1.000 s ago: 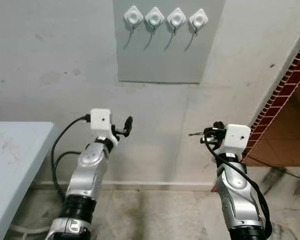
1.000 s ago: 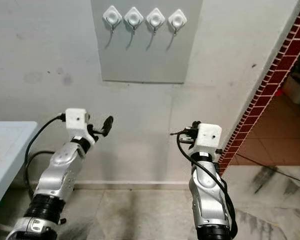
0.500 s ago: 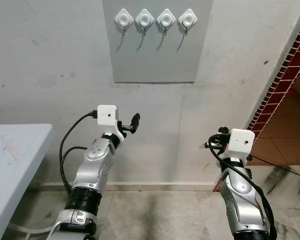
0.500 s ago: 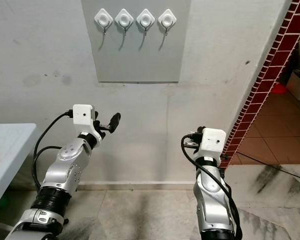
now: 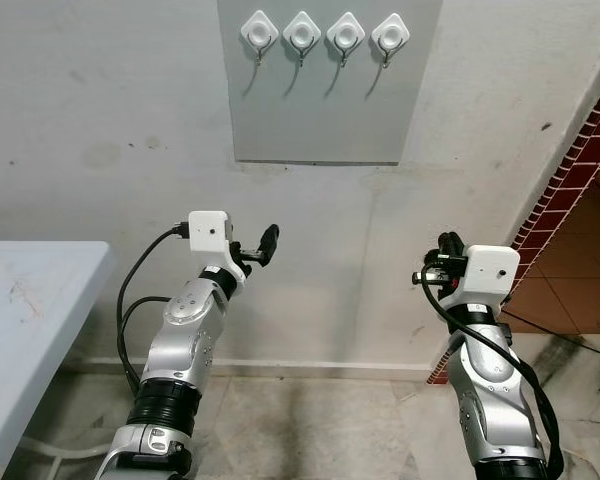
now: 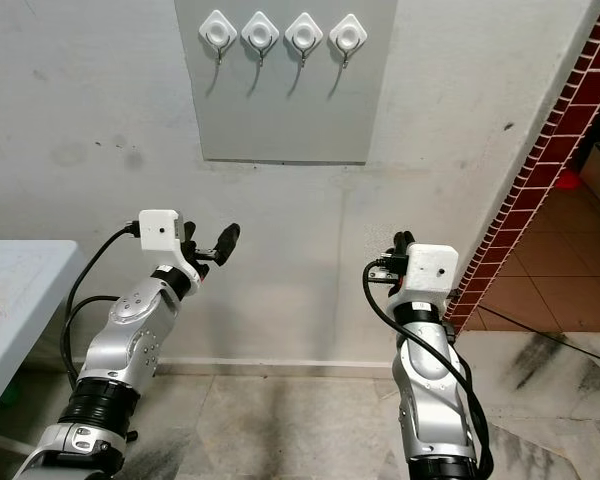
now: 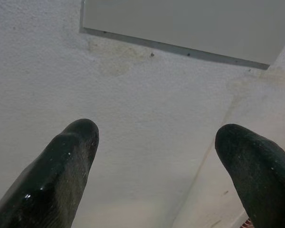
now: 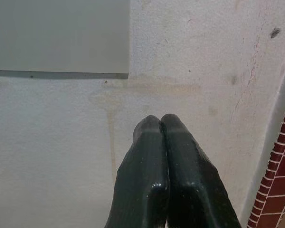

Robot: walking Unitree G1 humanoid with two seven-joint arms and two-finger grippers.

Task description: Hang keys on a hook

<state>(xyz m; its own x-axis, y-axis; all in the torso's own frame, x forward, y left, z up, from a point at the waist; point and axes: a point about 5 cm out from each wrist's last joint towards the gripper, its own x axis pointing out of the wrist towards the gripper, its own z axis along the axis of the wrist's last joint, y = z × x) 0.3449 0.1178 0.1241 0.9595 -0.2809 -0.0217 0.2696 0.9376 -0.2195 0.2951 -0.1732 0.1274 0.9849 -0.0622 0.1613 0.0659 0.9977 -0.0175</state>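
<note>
Left eye view: four hooks [image 5: 324, 33] on a grey panel [image 5: 320, 110], high on the wall. Left gripper [image 7: 154, 156] spread wide, right gripper [image 8: 160, 124] clenched with nothing visible between its fingers, both raised below the panel.

Grey wall panel [image 5: 320, 100] fixed flat on the plastered wall [image 5: 110, 120], carrying four white diamond-shaped hooks [image 5: 323, 30] in a row along its top edge, each with a small metal hook hanging below. Nothing hung on any of them. White table [image 5: 25, 320] at lower left, corner near the wall. Stained tile floor [image 5: 310, 430] below.
</note>
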